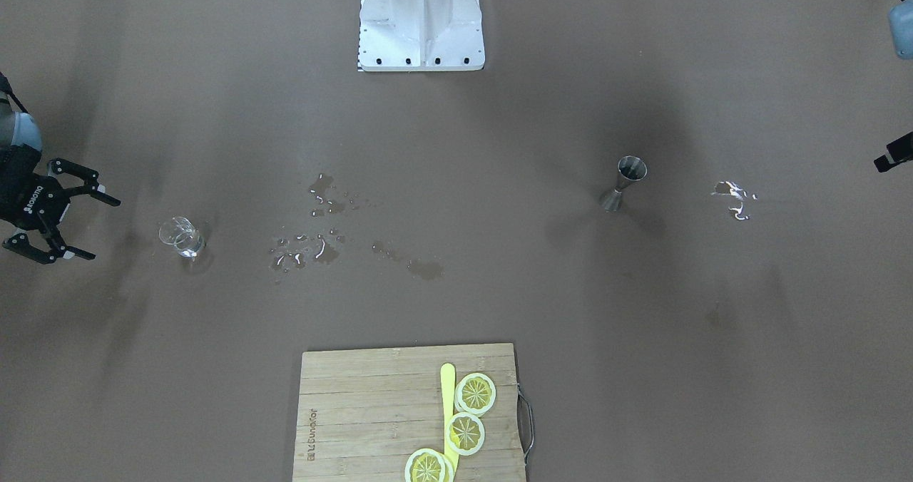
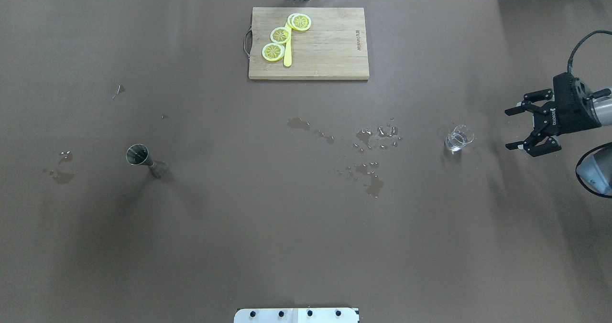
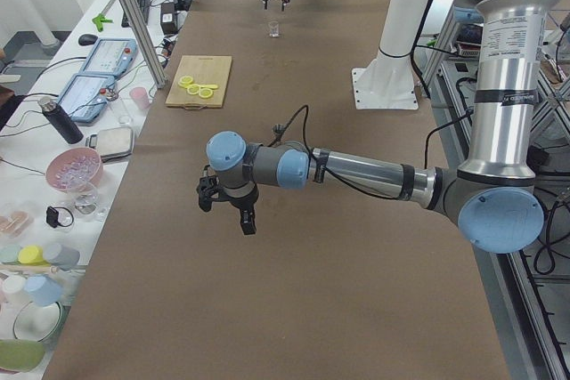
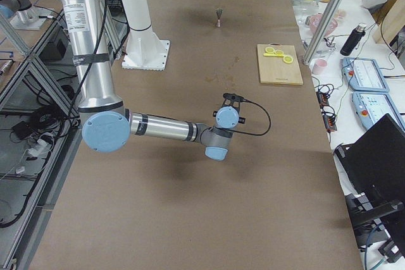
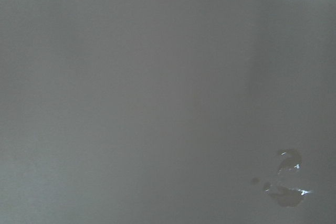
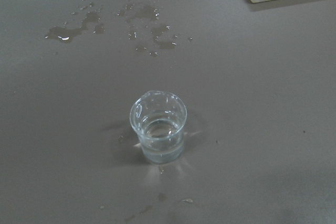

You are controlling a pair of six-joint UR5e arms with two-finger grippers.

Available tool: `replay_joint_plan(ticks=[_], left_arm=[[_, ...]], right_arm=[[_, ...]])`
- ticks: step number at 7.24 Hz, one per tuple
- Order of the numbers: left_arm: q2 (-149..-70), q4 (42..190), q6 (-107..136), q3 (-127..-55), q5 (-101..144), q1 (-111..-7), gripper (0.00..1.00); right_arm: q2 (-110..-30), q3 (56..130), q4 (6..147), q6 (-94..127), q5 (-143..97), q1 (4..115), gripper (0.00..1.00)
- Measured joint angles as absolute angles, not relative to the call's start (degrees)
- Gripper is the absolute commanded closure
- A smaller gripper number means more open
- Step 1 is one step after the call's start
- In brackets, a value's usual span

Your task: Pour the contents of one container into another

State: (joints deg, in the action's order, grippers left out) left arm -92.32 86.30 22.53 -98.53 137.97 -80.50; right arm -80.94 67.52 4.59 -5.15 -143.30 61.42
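Hovering near the right end of the tabletop, the right pincer points down at a slant toward the glass tumbler. Its fingers are spread wide and hold nothing. That slanted, open posture suits a side grasp around the tumbler's wall, which would leave the rim free for tipping. The tumbler stands upright a short way inboard of the pincer, apart from it and about midway between the robot-side edge and the far edge. The right wrist view shows it centred ahead, with what looks like a little clear liquid in the bottom.

The jigger stands upright on one cone toward the tabletop's left end, well apart from the tumbler, with its open mouth facing up to receive the pour. I judge that the tumbler must be carried most of the tabletop's length, or the jigger brought to meet it. The grasp comes first and is not yet made.

The left pincer hangs well above bare tabletop beyond the jigger, toward the left end. It shows clearly only in the side view, with its fingers spread wide.

Wet patches lie between the two vessels, and smaller ones lie near the left end, a hint that the liquid slops easily. A cutting board with lemon slices sits at the middle of the far edge, away from the likely carrying path.
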Motion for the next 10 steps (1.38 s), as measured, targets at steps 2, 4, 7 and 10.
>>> replay_joint_plan(ticks=[2, 4, 7, 10], left_arm=[[-95.5, 84.83, 29.76, -102.05, 137.94, -76.26, 0.01], [-98.05, 75.33, 35.15, -110.42, 137.56, -71.96, 0.01], [-104.07, 69.63, 37.7, -114.76, 133.67, -68.78, 0.01], [-106.75, 70.86, 51.5, -121.21, 125.28, -56.96, 0.01]], right_arm=[[-79.23, 66.03, 4.02, -4.25, -143.37, 61.36, 0.0], [-77.9, 66.24, 3.94, -3.62, -143.63, 61.78, 0.0], [-77.56, 67.36, 3.11, -4.03, -147.52, 64.22, 0.0], [-78.4, 68.02, -0.6, -3.98, -149.41, 65.07, 0.01]])
